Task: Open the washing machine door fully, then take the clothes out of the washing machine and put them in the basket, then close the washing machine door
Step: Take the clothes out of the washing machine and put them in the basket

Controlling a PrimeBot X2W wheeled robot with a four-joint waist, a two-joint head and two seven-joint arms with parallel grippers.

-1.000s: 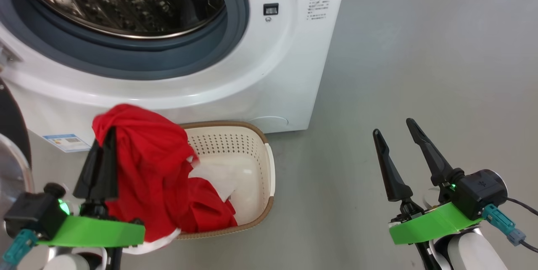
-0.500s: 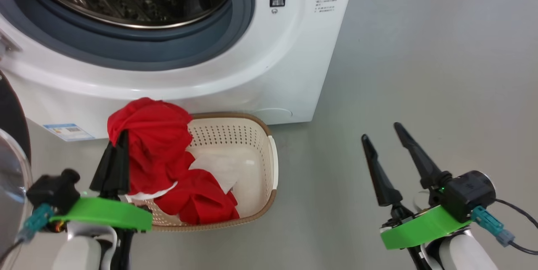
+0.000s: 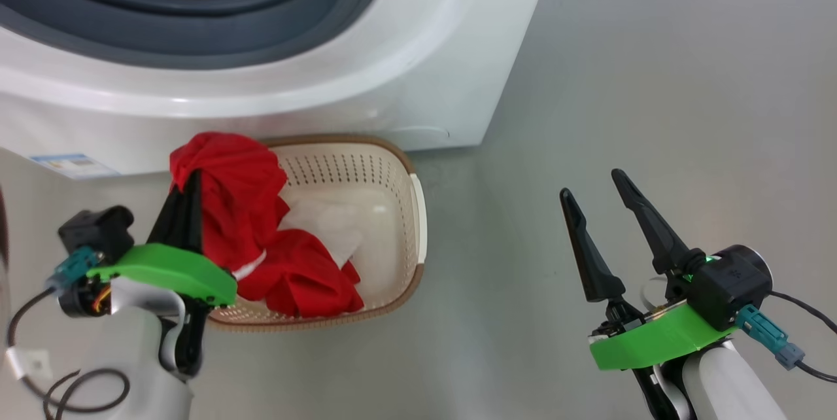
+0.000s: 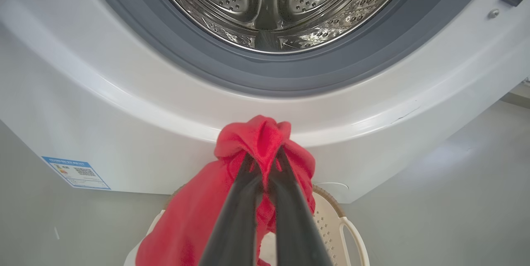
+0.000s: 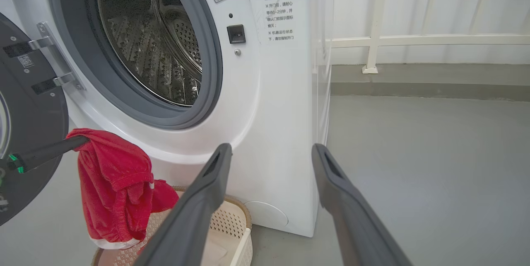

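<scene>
The left hand (image 3: 189,178) pinched the bright red fabric clothes (image 3: 235,171) above the cream perforated plastic basket (image 3: 340,165); the right hand (image 3: 590,182) stood wide and empty.

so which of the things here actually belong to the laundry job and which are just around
Part of the job:
- washing machine
- door, swung open
- clothes, hanging partly into the basket
- left gripper, shut on the clothes

Just around:
- right gripper, open, holding nothing
- railing behind the machine
- floor
</scene>
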